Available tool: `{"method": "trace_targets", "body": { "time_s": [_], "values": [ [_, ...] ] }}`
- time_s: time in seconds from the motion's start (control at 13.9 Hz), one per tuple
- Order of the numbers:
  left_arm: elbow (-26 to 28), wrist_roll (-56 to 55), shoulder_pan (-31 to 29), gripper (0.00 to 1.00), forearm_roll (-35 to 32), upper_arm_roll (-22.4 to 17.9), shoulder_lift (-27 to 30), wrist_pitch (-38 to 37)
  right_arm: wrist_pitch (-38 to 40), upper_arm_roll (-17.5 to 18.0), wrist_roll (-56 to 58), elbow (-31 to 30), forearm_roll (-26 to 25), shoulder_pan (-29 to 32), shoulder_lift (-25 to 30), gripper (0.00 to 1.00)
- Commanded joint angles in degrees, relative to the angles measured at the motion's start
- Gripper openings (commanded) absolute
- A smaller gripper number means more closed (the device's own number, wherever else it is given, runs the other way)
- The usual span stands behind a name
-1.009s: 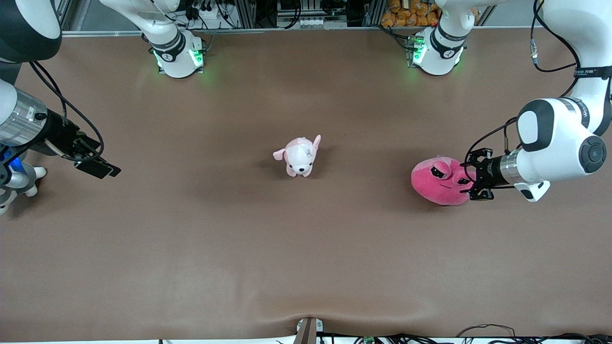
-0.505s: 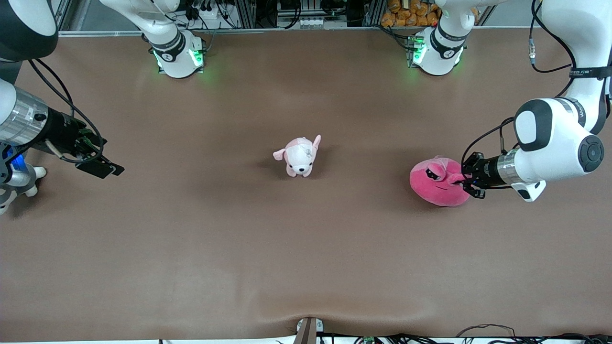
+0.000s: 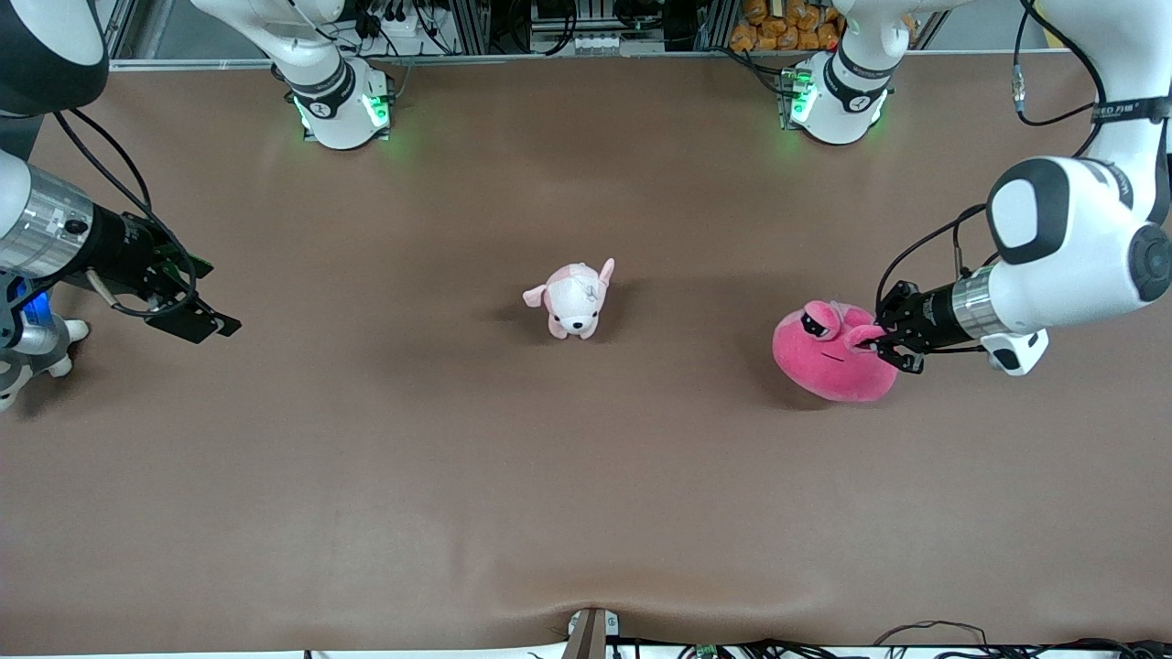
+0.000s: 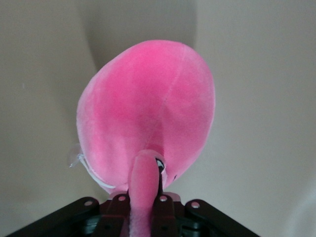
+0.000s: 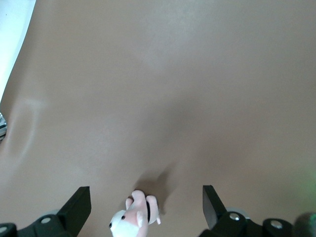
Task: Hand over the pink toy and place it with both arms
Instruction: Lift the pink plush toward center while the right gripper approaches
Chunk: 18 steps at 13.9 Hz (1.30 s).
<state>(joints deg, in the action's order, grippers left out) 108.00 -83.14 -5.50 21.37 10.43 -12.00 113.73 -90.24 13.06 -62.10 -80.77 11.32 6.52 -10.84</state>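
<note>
The hot-pink toy [image 3: 829,357] is at the left arm's end of the table, its half-lidded eyes facing up. My left gripper [image 3: 886,340] is shut on a pink flap on the toy's upper edge. In the left wrist view the toy [image 4: 148,108] fills the middle, and the flap runs down between the two shut fingers of the left gripper [image 4: 143,200]. My right gripper [image 3: 197,320] is open and empty, held over the right arm's end of the table. In its wrist view the right gripper [image 5: 146,210] shows wide-open fingers.
A small pale pink-and-white puppy plush [image 3: 575,300] stands at the table's middle and shows in the right wrist view [image 5: 136,217]. A grey-and-white plush animal [image 3: 27,361] lies at the table's edge under the right arm. The brown mat [image 3: 458,476] is bare elsewhere.
My left gripper has shut on the pink toy's flap and pulled the toy slightly toward the table's middle, tipping it. The right gripper has shifted only a little.
</note>
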Motion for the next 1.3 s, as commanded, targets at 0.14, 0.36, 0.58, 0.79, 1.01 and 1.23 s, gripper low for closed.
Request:
{"method": "trace_targets", "body": {
  "time_s": [0.14, 0.36, 0.58, 0.79, 1.01, 1.23],
  "values": [
    [-9.5, -14.3, 1.8, 0.00, 4.0, 4.0, 0.6, -6.0, 0.4, 0.3, -16.2, 0.5, 8.3, -2.9, -0.2, 1.00],
    [-14.8, -22.1, 2.2, 0.00, 5.2, 7.0, -0.6, -6.0, -2.1, 0.2, -26.3, 0.6, 9.1, -8.1, -0.5, 1.00],
    [-21.3, -30.8, 5.1, 0.00, 7.9, 9.4, -2.8, -5.9, -8.5, 0.2, -39.4, 0.5, 9.4, -12.8, -1.5, 1.00],
    [-25.2, -40.5, 9.9, 0.00, 8.1, 9.4, -3.7, -4.4, -17.8, 0.2, -57.1, 0.6, 9.4, -18.3, -3.5, 1.00],
    [-26.3, -47.3, 14.4, 0.00, 8.1, 9.4, -3.8, -1.5, -23.2, 0.2, -64.3, 0.6, 9.0, -22.8, -5.4, 1.00],
    [-26.3, -52.9, 20.0, 0.00, 7.4, 9.2, -4.6, 3.1, -25.2, 0.1, -68.0, 0.6, 9.1, -24.7, -7.0, 1.00]
  ]
}}
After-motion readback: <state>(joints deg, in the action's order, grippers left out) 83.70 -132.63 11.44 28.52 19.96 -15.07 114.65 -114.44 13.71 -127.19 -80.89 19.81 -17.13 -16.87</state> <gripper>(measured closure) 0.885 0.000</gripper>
